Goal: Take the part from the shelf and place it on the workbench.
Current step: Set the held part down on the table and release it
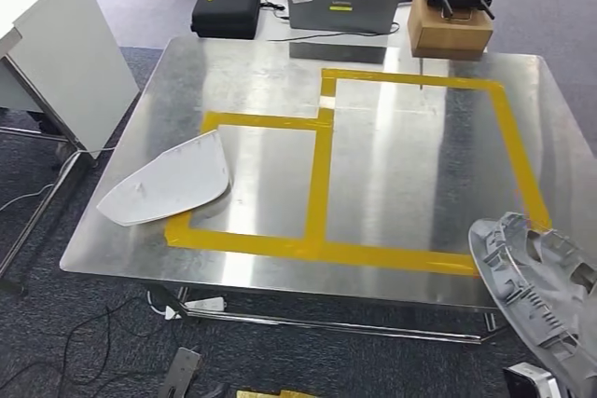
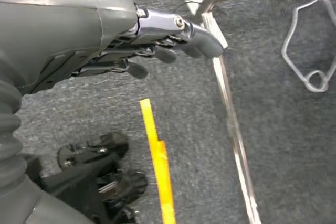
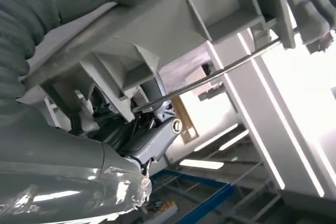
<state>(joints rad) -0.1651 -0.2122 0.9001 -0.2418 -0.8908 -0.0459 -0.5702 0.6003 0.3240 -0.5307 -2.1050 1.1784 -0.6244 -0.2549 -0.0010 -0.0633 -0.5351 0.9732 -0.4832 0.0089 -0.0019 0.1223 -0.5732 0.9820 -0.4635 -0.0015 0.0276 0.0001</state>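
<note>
The right hand (image 3: 146, 135) grips the grey ribbed part (image 1: 546, 295), its fingers tucked in among the moulded ribs on the part's underside. How firmly they bite cannot be told, since the ribs hide most of them. The part sits at the near right corner of the workbench (image 1: 395, 165), overhanging the edge, not yet over the plate. The left hand (image 2: 174, 43) hangs low over the carpet with its fingers loosely extended, holding nothing.

The main risk, as I judge it, is the grip: the part is broad and held from one side, so it could tilt or slip out while being carried forward. If it is lowered too early, its far edge could catch the workbench rim and be knocked loose.

The yellow tape outline (image 1: 320, 184) marks two bays. A white curved panel (image 1: 169, 179) lies at the left, overlapping the left bay's corner. The right bay is the closer one, and a release short of it would leave the part hanging off the near edge, liable to fall.
</note>
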